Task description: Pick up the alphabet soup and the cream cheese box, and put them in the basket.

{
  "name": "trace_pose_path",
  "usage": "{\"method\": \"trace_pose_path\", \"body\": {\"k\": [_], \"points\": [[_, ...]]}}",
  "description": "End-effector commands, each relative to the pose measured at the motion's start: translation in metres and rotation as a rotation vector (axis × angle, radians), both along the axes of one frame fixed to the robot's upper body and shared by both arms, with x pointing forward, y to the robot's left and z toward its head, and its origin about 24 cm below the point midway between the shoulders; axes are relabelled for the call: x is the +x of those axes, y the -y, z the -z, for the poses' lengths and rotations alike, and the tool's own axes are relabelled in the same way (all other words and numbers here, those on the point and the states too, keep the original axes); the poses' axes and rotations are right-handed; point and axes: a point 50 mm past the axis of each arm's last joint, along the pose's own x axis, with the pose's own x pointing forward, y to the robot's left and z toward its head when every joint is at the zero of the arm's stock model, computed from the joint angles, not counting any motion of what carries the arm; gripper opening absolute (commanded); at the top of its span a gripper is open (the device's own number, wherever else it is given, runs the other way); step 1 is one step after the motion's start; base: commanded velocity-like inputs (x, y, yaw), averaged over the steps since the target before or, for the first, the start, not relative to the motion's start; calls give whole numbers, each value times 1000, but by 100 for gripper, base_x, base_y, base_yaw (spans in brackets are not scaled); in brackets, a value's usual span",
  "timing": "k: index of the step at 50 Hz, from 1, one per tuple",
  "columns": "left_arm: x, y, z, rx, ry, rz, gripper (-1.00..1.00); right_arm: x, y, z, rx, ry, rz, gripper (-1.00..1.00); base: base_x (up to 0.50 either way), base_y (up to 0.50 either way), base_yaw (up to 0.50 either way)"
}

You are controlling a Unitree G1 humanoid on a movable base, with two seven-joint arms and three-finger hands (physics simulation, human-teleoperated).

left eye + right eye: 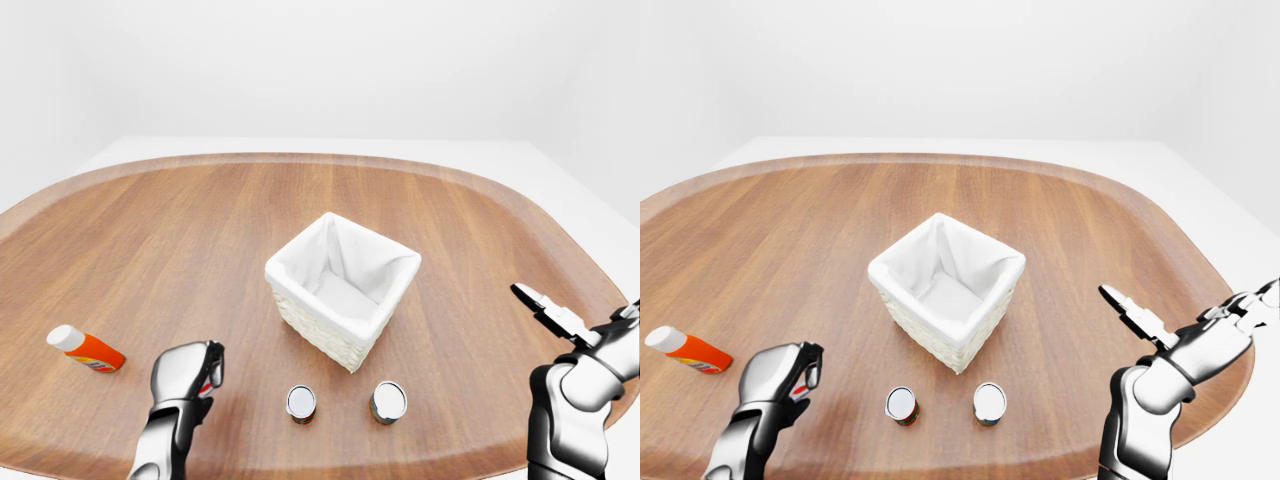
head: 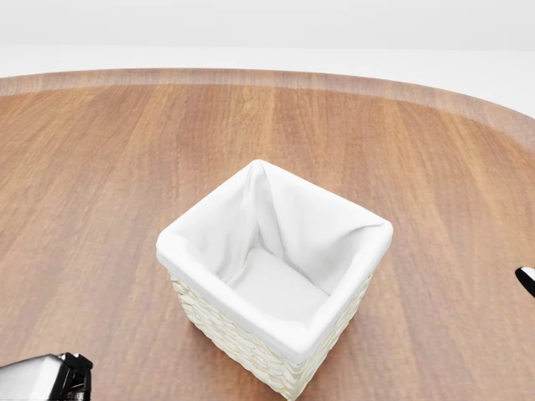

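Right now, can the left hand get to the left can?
Probably yes. The left hand hovers just left of the left can, with only bare table between; something red shows under the fingers, so it may be occupied.

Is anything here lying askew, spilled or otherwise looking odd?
Only the orange bottle lies on its side near the table's left edge. The basket and both cans stand upright; nothing spilled.

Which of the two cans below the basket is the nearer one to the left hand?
Start at the white-lined basket in the middle of the table. Two upright cans stand below it in the left-eye view. Take the left can, white-topped and nearer the left hand; the right can looks greyer.
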Motion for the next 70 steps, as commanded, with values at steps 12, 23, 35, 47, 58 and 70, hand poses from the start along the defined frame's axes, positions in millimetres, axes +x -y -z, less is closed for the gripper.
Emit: {"method": "trace_pose_path", "body": {"k": [12, 23, 35, 47, 58, 70], "points": [[21, 27, -69, -65, 164, 91, -100, 0, 1, 1, 4, -1, 1, 100, 0, 0, 0], [30, 48, -108, -65, 211, 201, -100, 1, 1, 1, 0, -4, 1, 100, 0, 0, 0], [36, 65, -158, -26, 258, 287, -100, 2, 1, 0, -1, -2, -1, 100, 0, 0, 0], [46, 86, -196, 6, 290, 333, -100, 2, 1, -1, 0, 3, -1, 100, 0, 0, 0], [53, 109, -232, 28, 394, 367, -100, 2, 2, 0, 7, 2, -2, 100, 0, 0, 0], [74, 155, -244, 105, 397, 453, -100, 0, 1, -1, 7, 11, 0, 100, 0, 0, 0]]}}
